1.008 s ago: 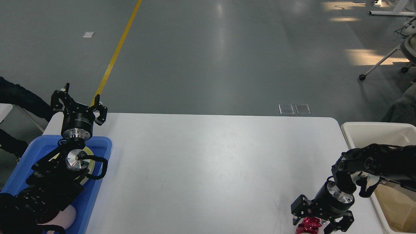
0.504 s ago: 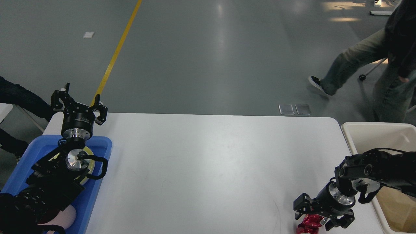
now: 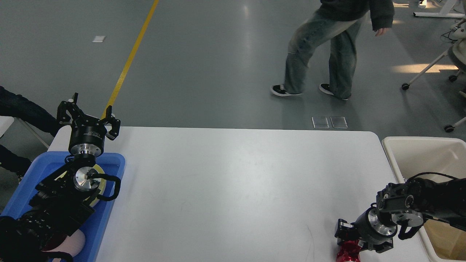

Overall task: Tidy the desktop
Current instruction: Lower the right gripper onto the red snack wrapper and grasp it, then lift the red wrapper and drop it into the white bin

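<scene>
The white desktop (image 3: 236, 182) fills the middle of the head view. A small crumpled shiny red thing (image 3: 347, 254) lies at its front right edge. My right gripper (image 3: 358, 246) is low over it, pointing down, with a finger on either side of the red thing. The fingertips are hidden, so I cannot tell if they are closed on it. My left gripper (image 3: 89, 113) is open and empty, raised above the table's back left corner.
A blue tray (image 3: 117, 162) on the left holds a yellow round thing (image 3: 102, 181) and a pale pink thing (image 3: 74, 243), mostly hidden by my left arm. A cream bin (image 3: 418, 145) stands off the table's right edge. A person (image 3: 327, 54) walks behind the table.
My right gripper has lowered and shifted slightly right onto the red thing, tilting more end-on. A person has walked in from the right, crossing leftward. The left arm has not moved.
</scene>
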Available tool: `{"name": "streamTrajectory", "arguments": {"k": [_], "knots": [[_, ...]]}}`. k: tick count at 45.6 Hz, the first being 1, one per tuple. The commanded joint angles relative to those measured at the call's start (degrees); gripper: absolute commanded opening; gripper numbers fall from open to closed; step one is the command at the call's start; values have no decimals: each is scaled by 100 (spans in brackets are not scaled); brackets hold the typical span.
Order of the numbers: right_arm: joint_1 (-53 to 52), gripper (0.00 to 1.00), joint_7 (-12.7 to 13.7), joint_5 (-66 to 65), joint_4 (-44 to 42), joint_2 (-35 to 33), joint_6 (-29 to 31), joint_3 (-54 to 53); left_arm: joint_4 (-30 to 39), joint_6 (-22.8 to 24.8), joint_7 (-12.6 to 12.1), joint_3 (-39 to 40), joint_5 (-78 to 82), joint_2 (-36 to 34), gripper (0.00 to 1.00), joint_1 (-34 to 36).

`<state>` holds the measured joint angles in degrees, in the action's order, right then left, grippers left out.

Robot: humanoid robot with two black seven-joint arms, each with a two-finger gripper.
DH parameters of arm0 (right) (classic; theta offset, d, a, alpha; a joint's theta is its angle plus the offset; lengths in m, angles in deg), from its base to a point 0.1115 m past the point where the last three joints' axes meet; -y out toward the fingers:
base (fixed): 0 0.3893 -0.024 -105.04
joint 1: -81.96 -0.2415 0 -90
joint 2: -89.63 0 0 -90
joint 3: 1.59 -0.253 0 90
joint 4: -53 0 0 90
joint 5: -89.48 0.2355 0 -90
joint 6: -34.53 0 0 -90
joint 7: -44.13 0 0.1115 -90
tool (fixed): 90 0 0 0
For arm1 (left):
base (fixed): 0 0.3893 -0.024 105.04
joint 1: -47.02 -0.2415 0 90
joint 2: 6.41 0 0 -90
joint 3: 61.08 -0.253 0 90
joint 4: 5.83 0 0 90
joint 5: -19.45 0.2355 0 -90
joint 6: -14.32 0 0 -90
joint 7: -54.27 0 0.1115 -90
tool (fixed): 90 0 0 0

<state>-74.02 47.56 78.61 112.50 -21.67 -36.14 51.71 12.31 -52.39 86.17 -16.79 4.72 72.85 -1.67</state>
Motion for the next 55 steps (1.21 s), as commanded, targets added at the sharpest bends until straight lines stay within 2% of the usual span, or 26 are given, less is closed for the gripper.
{"name": "streamTrajectory", "arguments": {"k": [1, 9, 15, 29, 36, 42, 47, 51, 55], "knots": [[-108, 0, 9, -4, 79, -23, 141, 14, -3, 0, 0, 0, -4, -8, 96, 0], [-643, 0, 9, 5, 106, -49, 492, 5, -3, 0, 0, 0, -4, 1, 96, 0], [-1320, 0, 9, 5, 115, -312, 1010, -4, 5, 0, 0, 0, -4, 1, 96, 0], [-3797, 0, 9, -21, 97, -1182, 2241, 31, 5, 0, 0, 0, -4, 1, 96, 0], [-4932, 0, 9, -39, 71, -1525, 2584, 40, -3, 0, 0, 0, -4, 1, 96, 0], [-5206, 0, 9, -39, 18, -1719, 2576, 40, 5, 0, 0, 0, 5, 1, 96, 0], [-4873, 0, 9, -65, -359, -1772, 2278, 163, -3, 0, 0, 0, -4, 1, 96, 0], [-4083, 0, 9, 5, -886, -1772, 1699, 234, 5, 0, 0, 0, -4, 1, 96, 0], [-3160, 0, 9, 5, -1326, -1781, 794, 163, 5, 0, 0, 0, -4, 1, 96, 0]]}}
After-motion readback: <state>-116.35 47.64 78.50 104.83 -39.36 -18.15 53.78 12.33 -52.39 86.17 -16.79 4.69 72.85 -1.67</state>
